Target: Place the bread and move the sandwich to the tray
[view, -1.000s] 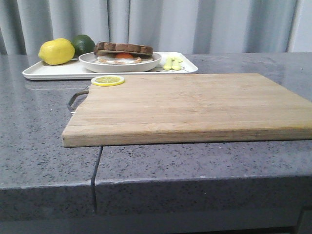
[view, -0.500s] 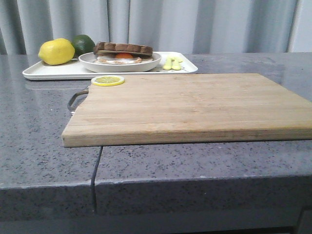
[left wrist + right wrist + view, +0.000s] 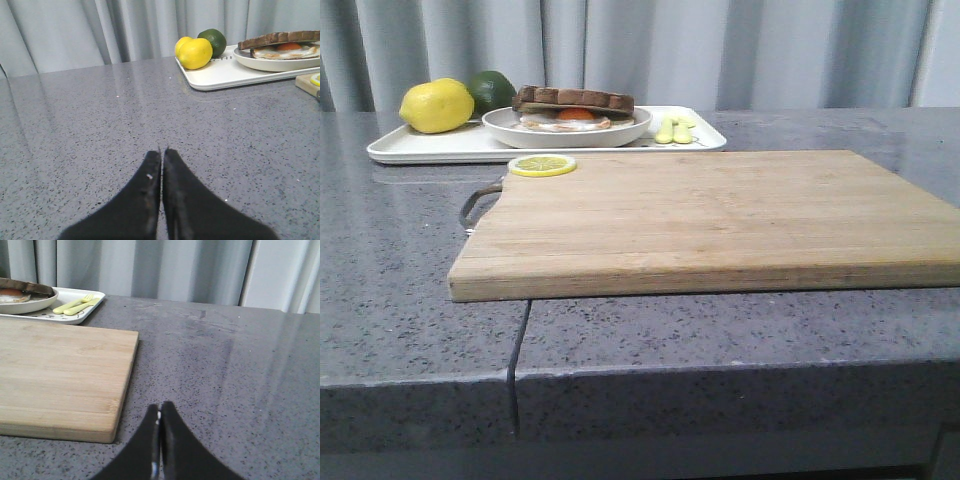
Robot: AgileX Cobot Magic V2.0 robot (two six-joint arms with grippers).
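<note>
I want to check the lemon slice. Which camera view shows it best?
The front view: the whole lemon slice lies flat on the cutting board's far left corner. The left wrist view catches only a sliver of it at the picture's edge. The right wrist view does not show it.

The sandwich [image 3: 573, 110] sat assembled in a round, shallow white dish [image 3: 566, 132]: a pale bottom slice carried a fried egg with an orange yolk, and the bread [image 3: 574, 98], a brown-crusted slice, lay flat on top as the lid, slightly overhanging the egg. The dish stood on the tray [image 3: 440, 148], a flat white rectangle with rounded corners and a low rim, roughly at its middle. The tray lay flat at the far left of the grey tabletop [image 3: 740, 330]. The bear drawing could not be made out.
</note>
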